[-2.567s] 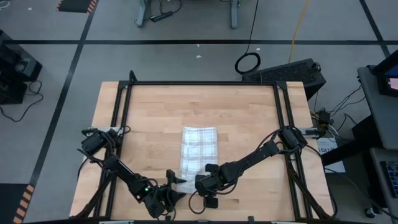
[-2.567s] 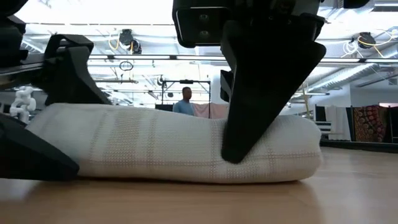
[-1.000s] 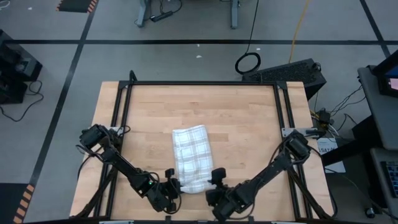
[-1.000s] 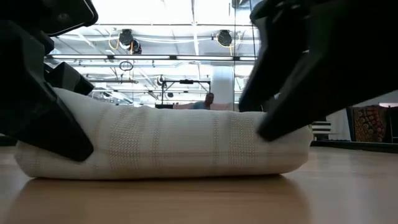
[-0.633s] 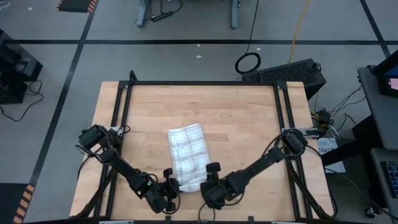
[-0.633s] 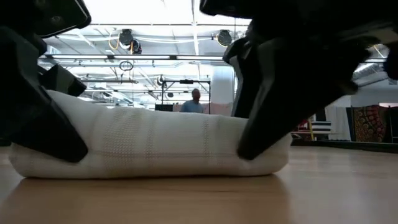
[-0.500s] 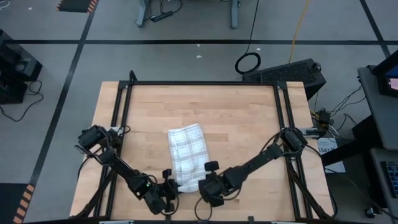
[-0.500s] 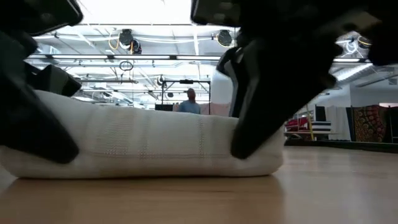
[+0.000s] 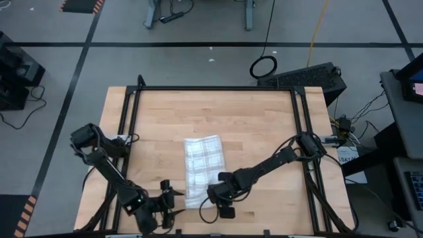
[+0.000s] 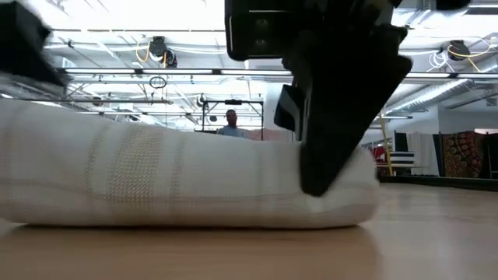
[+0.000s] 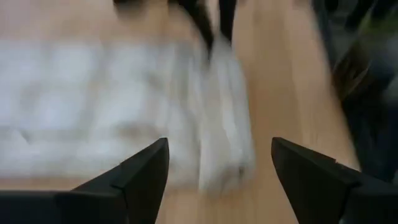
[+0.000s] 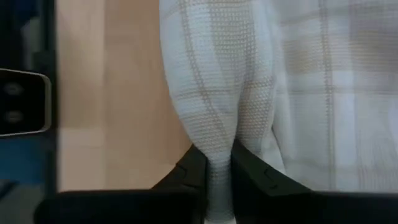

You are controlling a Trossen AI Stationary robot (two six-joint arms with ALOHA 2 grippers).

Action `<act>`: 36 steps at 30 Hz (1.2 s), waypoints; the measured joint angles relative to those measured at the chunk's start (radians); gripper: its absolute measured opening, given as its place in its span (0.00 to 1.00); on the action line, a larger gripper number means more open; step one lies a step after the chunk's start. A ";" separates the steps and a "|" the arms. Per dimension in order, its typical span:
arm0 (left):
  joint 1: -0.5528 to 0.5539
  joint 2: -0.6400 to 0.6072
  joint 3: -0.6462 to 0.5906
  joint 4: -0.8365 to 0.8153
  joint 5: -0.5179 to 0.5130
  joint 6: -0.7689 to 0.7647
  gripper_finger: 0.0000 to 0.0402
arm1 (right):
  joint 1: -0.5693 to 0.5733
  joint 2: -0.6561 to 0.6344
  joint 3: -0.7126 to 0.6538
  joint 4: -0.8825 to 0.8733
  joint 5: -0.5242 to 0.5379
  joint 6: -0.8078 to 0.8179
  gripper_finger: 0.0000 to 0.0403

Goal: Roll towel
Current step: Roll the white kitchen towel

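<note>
Since a second ago the left tool [image 9: 166, 198] has risen beside the towel [image 9: 202, 170], its jaws still standing wide and empty, while the right tool [image 9: 213, 196] has pinched shut on a fold at the near end. Farther up the worktop [image 9: 251, 119], the folded cloth lies flat. One-sided pulling may slacken or skew the cloth.

No writing, label or number can be read anywhere.
</note>
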 joint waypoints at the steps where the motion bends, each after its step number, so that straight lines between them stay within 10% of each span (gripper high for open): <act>1: -0.012 -0.001 0.000 0.057 -0.043 0.047 0.71 | -0.005 0.000 0.000 0.001 -0.024 0.012 0.09; 13: -0.024 0.262 0.002 0.495 -0.197 0.639 0.72 | -0.062 0.004 -0.002 0.046 -0.116 0.104 0.09; 36: 0.084 0.338 0.008 0.313 -0.089 0.486 0.62 | -0.060 0.004 -0.002 0.051 -0.156 0.106 0.09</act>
